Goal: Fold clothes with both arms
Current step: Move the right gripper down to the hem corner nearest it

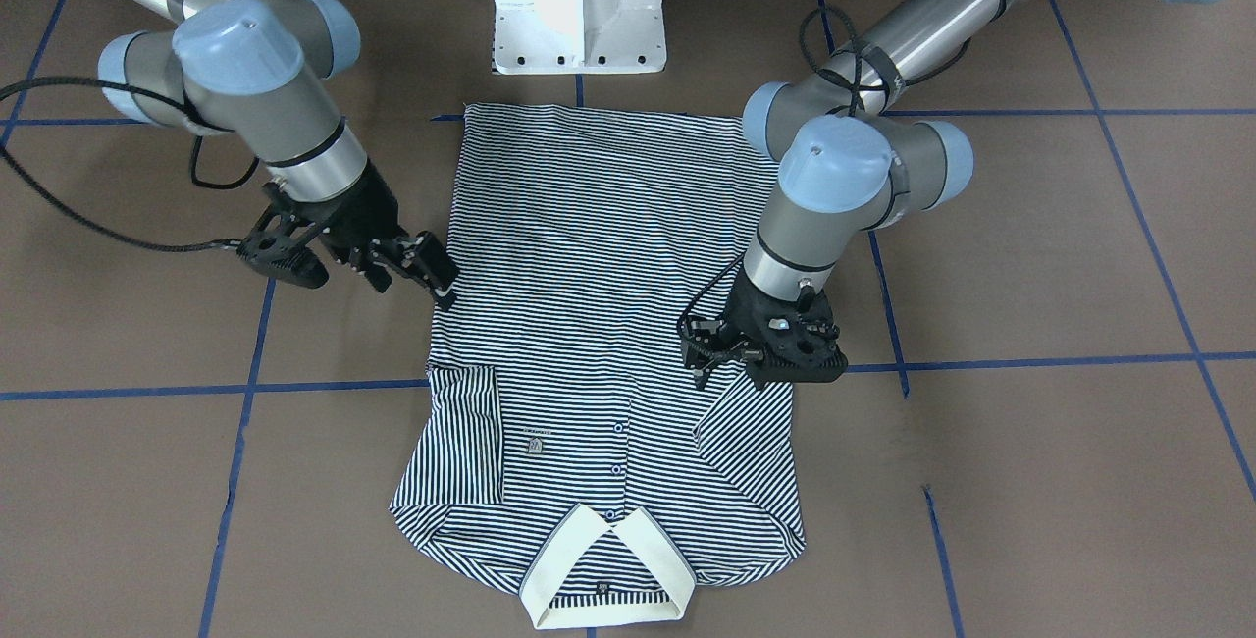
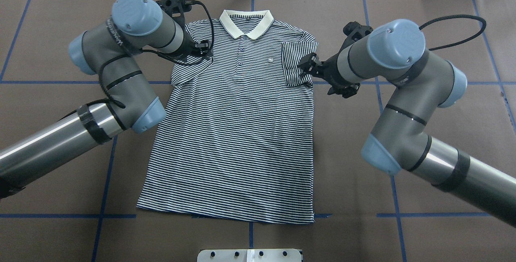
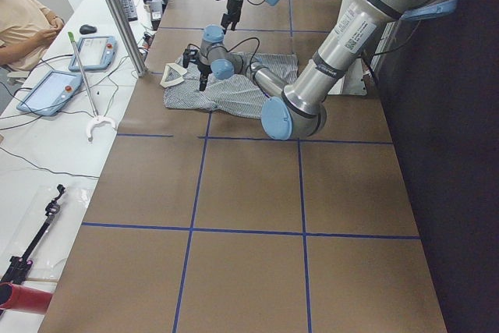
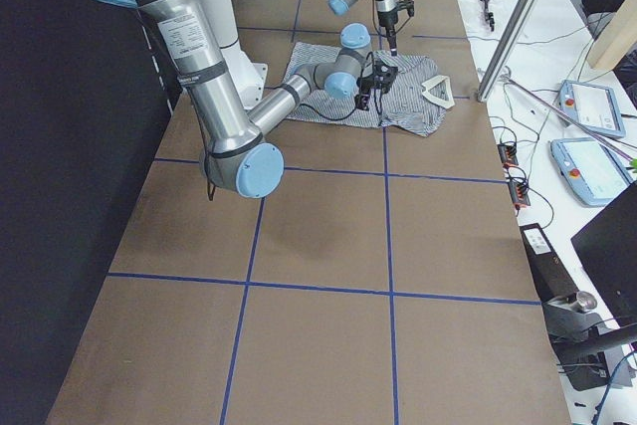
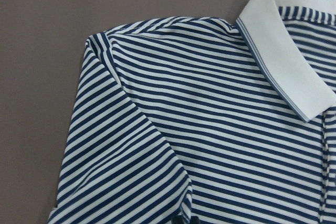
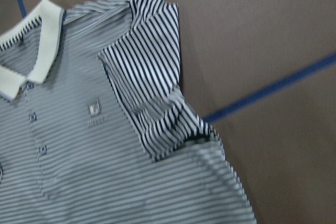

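The navy-and-white striped polo shirt [image 2: 234, 133] lies flat, front up, with its cream collar [image 2: 245, 24] at the far side. My left gripper [image 2: 204, 50] is raised over the left sleeve [image 5: 121, 171], which is turned in over the chest. Its dark fingertips are opening above the sleeve, and the gripper holds nothing. The right sleeve [image 6: 152, 82] lies folded onto the chest with a rumpled hem. My right gripper [image 2: 305, 67] hovers open just beside it, holding nothing. In the front-facing view it [image 1: 444, 290] is over the shirt's side edge.
The white pedestal base [image 1: 579, 10] stands behind the shirt's hem. Blue tape lines [image 2: 105, 173] cross the brown table. A person [image 3: 23, 25] sits past the far edge beside tablets [image 3: 47, 91] and cables. Both arms' elbows overhang the table on each side of the shirt.
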